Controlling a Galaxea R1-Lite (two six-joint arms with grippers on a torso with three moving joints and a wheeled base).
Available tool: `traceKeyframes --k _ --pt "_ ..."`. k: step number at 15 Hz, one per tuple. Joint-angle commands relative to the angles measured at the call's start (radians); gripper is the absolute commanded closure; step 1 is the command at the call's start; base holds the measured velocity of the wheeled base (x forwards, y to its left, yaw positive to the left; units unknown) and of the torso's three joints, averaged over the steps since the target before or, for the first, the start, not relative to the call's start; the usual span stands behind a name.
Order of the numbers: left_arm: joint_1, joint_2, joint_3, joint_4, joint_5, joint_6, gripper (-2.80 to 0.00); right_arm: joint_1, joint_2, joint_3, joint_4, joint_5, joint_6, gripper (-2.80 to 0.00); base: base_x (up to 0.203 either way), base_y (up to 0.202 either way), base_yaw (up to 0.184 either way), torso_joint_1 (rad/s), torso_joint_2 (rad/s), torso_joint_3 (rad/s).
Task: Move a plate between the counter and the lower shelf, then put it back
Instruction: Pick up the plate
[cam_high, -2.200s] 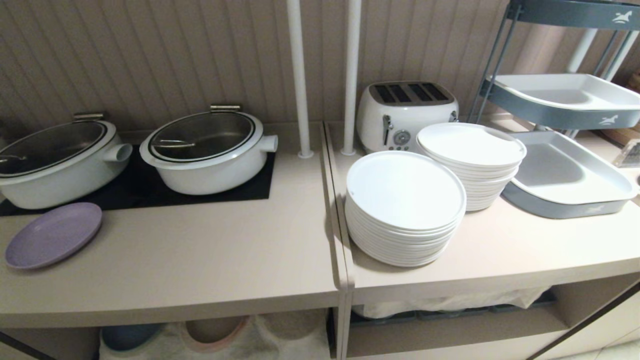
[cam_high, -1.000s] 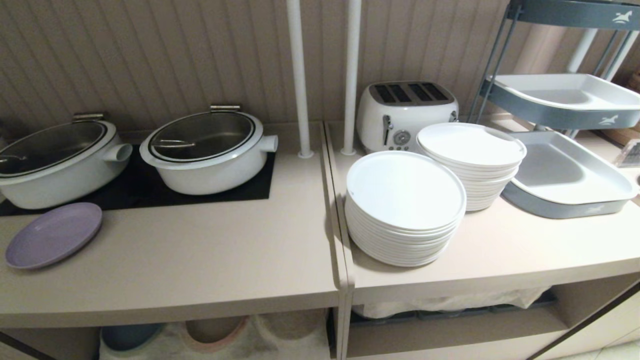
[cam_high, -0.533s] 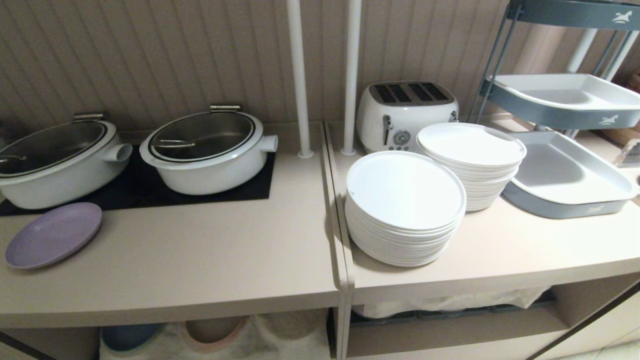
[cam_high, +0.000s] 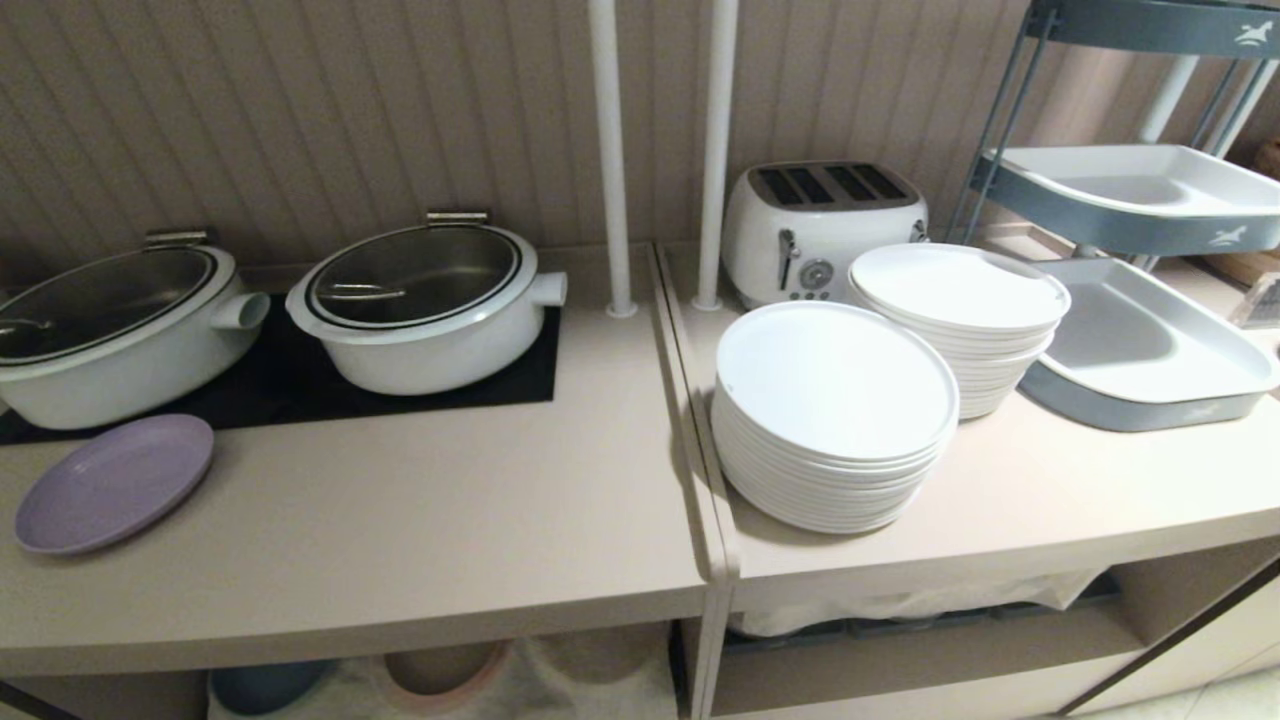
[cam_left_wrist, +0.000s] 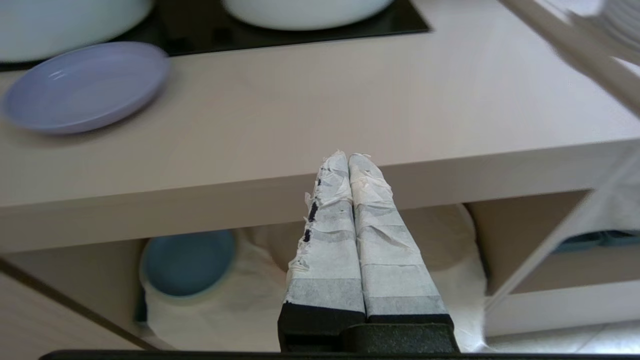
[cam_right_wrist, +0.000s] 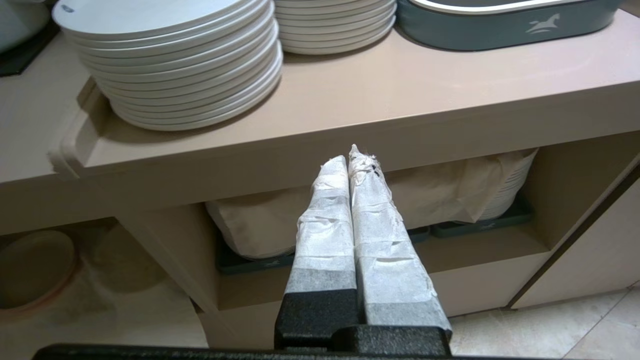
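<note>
Plate: lavender plate (cam_high: 115, 483) lies flat on the table (cam_high: 400, 540), at its left end, just in front of the black hob panel (cam_high: 300, 385) and near the left white pot (cam_high: 110, 330).
Left end effector: the left end effector (cam_left_wrist: 348, 159) has its taped fingers pressed together, holding nothing; it sits in front of the table's front edge, below the top, well apart from the plate, which lies up and off to its side.
Right end effector: the right end effector (cam_right_wrist: 352, 155) is likewise closed and empty, before the front edge under the stacked white plates (cam_right_wrist: 170, 60).
Lower shelf: the lower shelf (cam_left_wrist: 75, 260) with cream cloth (cam_left_wrist: 240, 300) holds a blue plate (cam_left_wrist: 187, 260).
Head view only: toaster (cam_high: 825, 230); neither arm shows.
Wrist views only: both end effectors.
</note>
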Motion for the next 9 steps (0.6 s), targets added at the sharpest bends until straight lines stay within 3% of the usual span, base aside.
traceKeyframes --k 1,9 --pt "0.000 0.000 0.000 0.000 0.000 -0.001 0.00 0.000 0.000 0.000 0.000 0.001 0.000 0.00 0.000 0.198 0.005 0.002 0.00 -0.002" --pt "0.000 0.000 0.000 0.000 0.000 -0.001 0.00 0.000 0.000 0.000 0.000 0.001 0.000 0.00 0.000 0.198 0.000 0.003 0.00 0.002"
